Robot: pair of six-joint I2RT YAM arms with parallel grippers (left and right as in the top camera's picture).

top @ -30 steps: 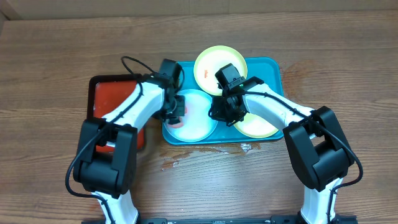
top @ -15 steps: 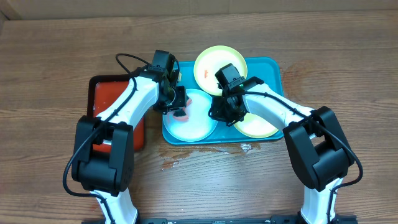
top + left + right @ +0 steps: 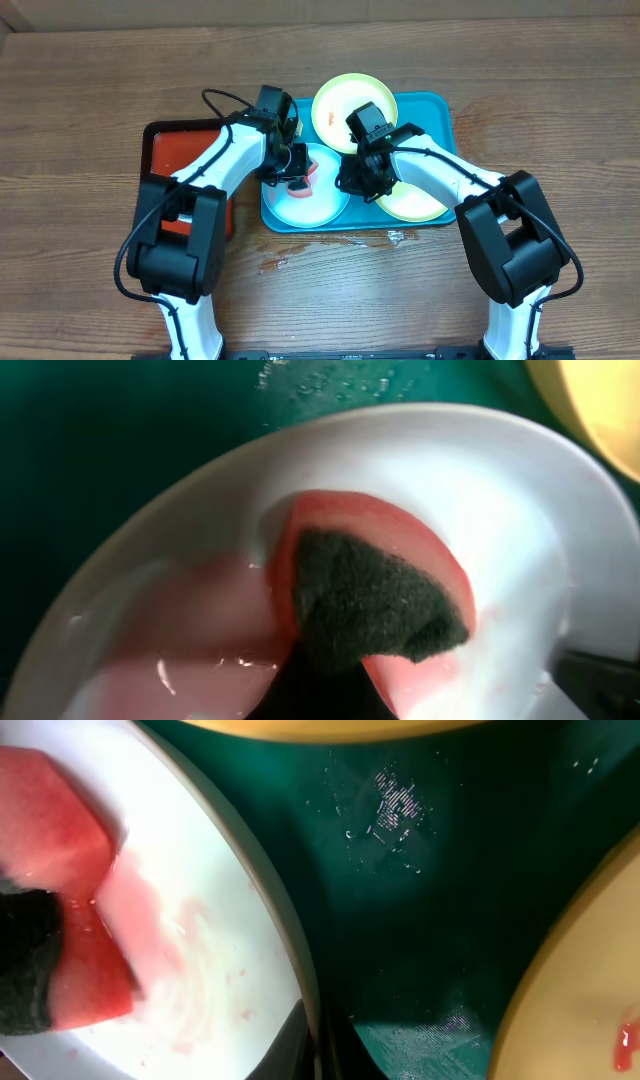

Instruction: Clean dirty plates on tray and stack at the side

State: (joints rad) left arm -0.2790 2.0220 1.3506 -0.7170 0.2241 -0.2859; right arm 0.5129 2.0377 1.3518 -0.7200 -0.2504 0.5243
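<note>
Mid-scrub on pale blue round plastic plate (image 3: 325, 205) at near-left corner of large teal rectangular plastic tray (image 3: 425, 112): left gripper (image 3: 295, 183) clamped on red dark-faced sponge (image 3: 370, 595), right gripper (image 3: 351, 187) apparently pinching plate rim; next, probably wipe off pink film.

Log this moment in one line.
left end effector: sponge on blue plate in tray | right end effector: pinching plate rim | rear yellow plate: smeared

A wooden table (image 3: 560, 120) is carrying 2 trays: the teal tray (image 3: 437, 104) is sitting near the middle, and a red tray (image 3: 172, 152) is lying just beside it on the left. Some wet spots (image 3: 397, 238) are glistening on the wood by the teal tray's near rim.
</note>
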